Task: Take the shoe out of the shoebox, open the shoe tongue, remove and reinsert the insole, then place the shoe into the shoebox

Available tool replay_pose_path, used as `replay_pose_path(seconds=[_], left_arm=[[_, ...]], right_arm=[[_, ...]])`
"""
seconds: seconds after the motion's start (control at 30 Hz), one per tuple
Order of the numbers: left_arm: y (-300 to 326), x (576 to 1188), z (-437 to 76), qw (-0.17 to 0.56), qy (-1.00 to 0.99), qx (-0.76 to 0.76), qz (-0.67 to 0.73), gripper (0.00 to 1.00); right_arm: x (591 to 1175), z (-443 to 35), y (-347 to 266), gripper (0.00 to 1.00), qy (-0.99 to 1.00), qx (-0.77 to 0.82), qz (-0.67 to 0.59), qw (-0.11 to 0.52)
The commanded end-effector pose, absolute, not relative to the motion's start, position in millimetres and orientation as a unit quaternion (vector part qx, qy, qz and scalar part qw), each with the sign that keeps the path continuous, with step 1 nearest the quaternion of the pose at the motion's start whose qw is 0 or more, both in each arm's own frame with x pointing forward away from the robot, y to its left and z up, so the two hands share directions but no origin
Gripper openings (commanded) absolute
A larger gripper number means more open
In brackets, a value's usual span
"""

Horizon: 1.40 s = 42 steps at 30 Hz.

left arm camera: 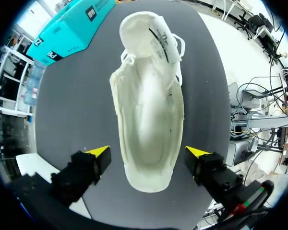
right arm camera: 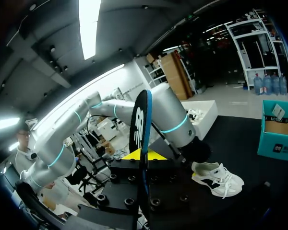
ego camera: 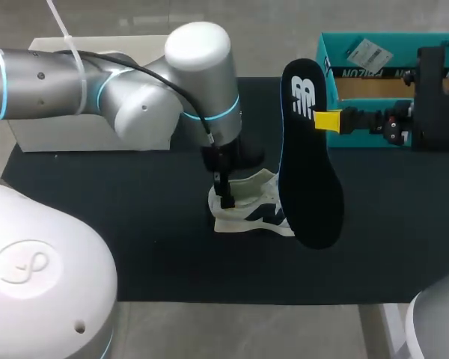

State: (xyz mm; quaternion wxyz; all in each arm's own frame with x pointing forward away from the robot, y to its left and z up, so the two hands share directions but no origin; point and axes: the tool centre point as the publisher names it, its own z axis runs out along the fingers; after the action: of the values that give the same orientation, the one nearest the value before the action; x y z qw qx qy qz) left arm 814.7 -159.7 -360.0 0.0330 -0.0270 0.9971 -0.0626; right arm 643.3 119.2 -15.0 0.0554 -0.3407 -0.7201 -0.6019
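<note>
My left gripper (left arm camera: 148,152) hangs just over the heel end of the white cloth sneaker with dark side marks (left arm camera: 149,96). Its two yellow-tipped fingers stand wide apart, one on each side of the heel. I cannot tell if either finger touches the shoe, so this hand is not holding anything. Looking down from my left wrist, I can see right into the sneaker. The inside is pale and bare, and the white tongue (left arm camera: 153,28) is flipped forward over the toe end, with loose laces beside it. The sneaker (ego camera: 251,209) lies on the flat black mat (ego camera: 135,224) near the middle of the table, out of the box, with my left gripper (ego camera: 224,191) at its heel. Beside it, up in the air, is the long flat black insole with a white mark at one end (ego camera: 310,179). My right gripper (ego camera: 328,120) has its two fingers pressed on the insole from both sides, near the end with the white mark. The other end hangs down in front of the sneaker's side. From my right wrist, the insole (right arm camera: 140,124) stands on its thin edge between my right gripper's (right arm camera: 144,154) yellow tips, and the sneaker (right arm camera: 216,177) sits well apart ahead. Far back on my right stands the open teal cardboard shoebox (ego camera: 337,45). Far back on my left is a white block (ego camera: 37,127).
</note>
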Motion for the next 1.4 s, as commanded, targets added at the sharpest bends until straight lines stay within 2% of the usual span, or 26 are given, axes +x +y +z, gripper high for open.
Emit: replay_pose_path(seconds=[0.03, 1.4], left_arm=[[-162.5, 815.7, -363.1, 0.03, 0.997, -0.025, -0.062, 1.0], [-163.4, 811.5, -360.2, 0.043, 0.998, -0.033, -0.041, 1.0]], right_arm=[[643.9, -15.9, 122.2, 0.0, -0.72, -0.342, -0.602, 0.055], [643.9, -15.9, 122.2, 0.0, -0.72, -0.342, -0.602, 0.055]])
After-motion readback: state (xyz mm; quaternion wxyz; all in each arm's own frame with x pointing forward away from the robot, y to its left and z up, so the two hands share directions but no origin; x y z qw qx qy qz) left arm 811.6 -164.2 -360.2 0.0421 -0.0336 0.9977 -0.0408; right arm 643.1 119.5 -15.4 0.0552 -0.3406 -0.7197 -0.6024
